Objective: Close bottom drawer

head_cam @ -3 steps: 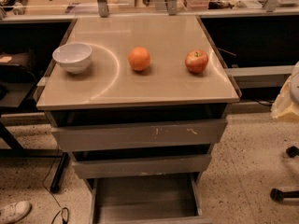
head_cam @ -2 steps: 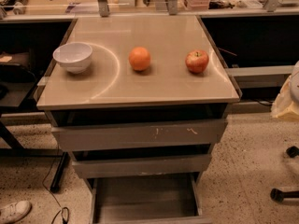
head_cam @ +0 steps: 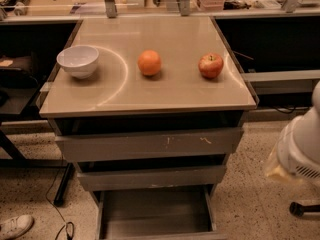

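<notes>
Bottom drawer (head_cam: pixel 155 219) pulled out, lower centre of frame. Bowl (head_cam: pixel 78 60), orange (head_cam: pixel 149 63), apple (head_cam: pixel 210 66) on bench (head_cam: pixel 165 91). White arm (head_cam: pixel 300 146) at right edge; pincer out of view, state unknown.

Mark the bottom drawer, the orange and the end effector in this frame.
bottom drawer (head_cam: pixel 155 211): camera view, bare tray floor.
orange (head_cam: pixel 150 63): camera view, middle of the fruit.
end effector: not in view; only a white robot part (head_cam: pixel 300 144) shows at the right edge.
</notes>
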Robot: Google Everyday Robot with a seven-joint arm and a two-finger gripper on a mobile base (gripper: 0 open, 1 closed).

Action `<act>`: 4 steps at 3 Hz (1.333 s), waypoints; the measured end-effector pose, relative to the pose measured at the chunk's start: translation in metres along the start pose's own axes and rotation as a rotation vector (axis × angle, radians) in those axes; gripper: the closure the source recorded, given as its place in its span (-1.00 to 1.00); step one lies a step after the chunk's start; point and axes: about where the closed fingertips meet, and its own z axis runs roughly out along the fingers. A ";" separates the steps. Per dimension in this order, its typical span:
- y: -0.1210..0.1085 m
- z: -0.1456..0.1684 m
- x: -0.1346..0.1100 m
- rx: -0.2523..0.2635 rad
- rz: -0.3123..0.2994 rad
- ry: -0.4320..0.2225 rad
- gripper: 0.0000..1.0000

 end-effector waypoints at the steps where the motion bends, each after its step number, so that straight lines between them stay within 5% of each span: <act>1: 0.056 0.091 0.018 -0.154 0.068 0.037 1.00; 2: 0.060 0.095 0.018 -0.162 0.065 0.043 1.00; 4: 0.122 0.192 0.025 -0.338 0.140 -0.007 1.00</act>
